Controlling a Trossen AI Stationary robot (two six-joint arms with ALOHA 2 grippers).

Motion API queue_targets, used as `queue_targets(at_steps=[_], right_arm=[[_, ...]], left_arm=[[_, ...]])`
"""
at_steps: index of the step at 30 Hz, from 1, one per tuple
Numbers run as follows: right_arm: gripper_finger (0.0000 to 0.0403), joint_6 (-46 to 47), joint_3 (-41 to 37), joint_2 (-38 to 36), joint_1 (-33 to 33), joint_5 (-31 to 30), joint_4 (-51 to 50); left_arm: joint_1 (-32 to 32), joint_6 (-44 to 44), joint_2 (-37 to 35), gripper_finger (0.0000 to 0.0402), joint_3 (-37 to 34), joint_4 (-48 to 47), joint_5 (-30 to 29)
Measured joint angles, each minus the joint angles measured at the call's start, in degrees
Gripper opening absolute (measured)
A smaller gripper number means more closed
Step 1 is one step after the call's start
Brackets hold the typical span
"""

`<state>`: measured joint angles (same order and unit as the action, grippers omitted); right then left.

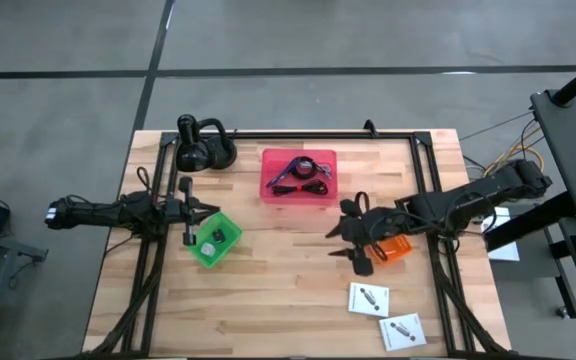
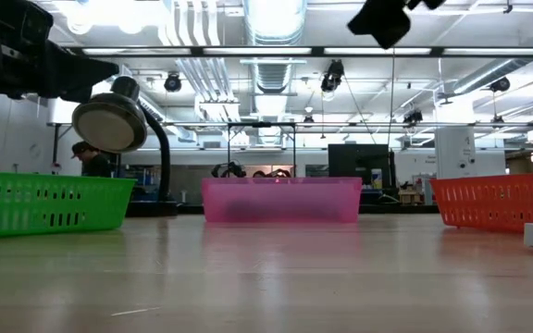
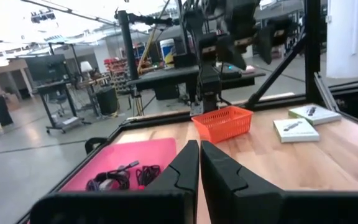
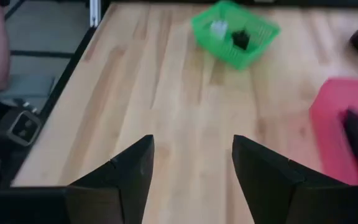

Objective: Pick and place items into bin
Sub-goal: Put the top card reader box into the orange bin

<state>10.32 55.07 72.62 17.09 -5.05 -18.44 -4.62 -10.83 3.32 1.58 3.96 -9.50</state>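
A pink bin (image 1: 298,176) at the table's far middle holds a black coiled cable (image 3: 107,182) and a purple cable (image 1: 290,170). A green bin (image 1: 215,240) on the left holds a tiny dark cube (image 4: 240,39) and a tiny clear piece (image 4: 217,27). Two flat white packets (image 1: 368,298) (image 1: 401,330) lie on the wood near the front right. My left gripper (image 1: 208,208) is shut and level, just beyond the green bin's far edge. My right gripper (image 1: 340,245) hovers open above bare wood, beside an orange bin (image 1: 396,248), nothing between its fingers.
A black lamp (image 1: 200,148) stands at the far left corner. A black frame (image 1: 423,160) runs along the table's far edge and both sides. Bare wood lies between the green bin and the orange bin.
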Motion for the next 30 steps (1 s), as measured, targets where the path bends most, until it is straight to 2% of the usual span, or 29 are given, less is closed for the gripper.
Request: queue_targets(at_steps=[7,12,20,25,30], right_arm=[[0.0205,15.22,2.14,0.19,4.42,-1.86,-8.89],[0.0206,19.30,1.46,1.28,7.63,-2.63,-11.62],[0.0206,20.25,1.05,10.53,12.88,-2.51,-12.47],[0.0206,27.27,1.93,16.59,14.83,-0.97,-18.80],[0.0207,33.56,3.88,20.23,16.45,3.16,-20.24]], left_arm=[[0.00,-0.01,0.67,0.0000,-0.08,-0.53,0.01],[0.00,-0.15,1.11,0.0000,-0.11,-0.36,0.00],[0.00,-0.28,0.97,0.0000,-0.11,0.04,-0.30],[0.00,-0.57,1.00,0.0000,-0.11,-0.03,-0.42],[0.00,-0.59,1.18,0.0000,-0.16,-0.10,-0.42]])
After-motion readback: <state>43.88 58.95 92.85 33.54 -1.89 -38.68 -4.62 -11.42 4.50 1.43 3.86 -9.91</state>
